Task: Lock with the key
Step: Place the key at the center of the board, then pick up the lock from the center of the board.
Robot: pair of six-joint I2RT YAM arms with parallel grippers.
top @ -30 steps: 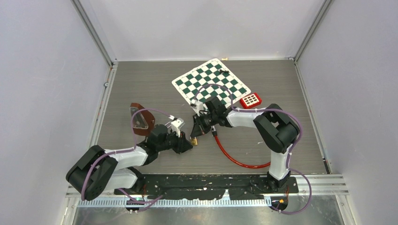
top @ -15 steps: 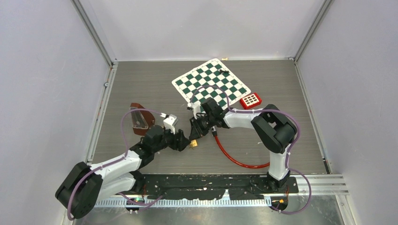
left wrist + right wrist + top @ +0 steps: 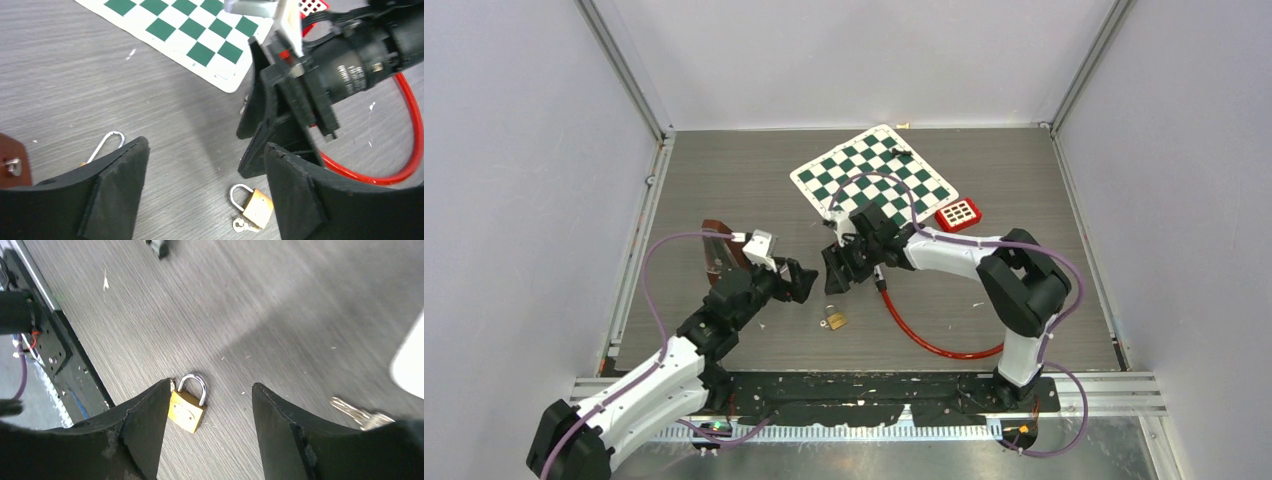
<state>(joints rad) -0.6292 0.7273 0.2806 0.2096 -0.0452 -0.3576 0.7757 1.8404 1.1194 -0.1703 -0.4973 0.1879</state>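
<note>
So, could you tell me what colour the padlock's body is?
Brass gold padlock, clearest in the right wrist view.

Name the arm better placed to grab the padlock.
Likely right: the padlock lies level with the right gripper's open fingertips. For the left gripper, also open, it sits back behind the tips, beside one finger.

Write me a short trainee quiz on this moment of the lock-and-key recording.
1. True or false: the right gripper is clamped on the padlock.
2. What lies right beside the padlock? A) a small key B) a coin C) a screwdriver
3. What colour is the looped cable?
Key: 1 false, its jaws stand open and the padlock lies free; 2 A; 3 red.
</note>
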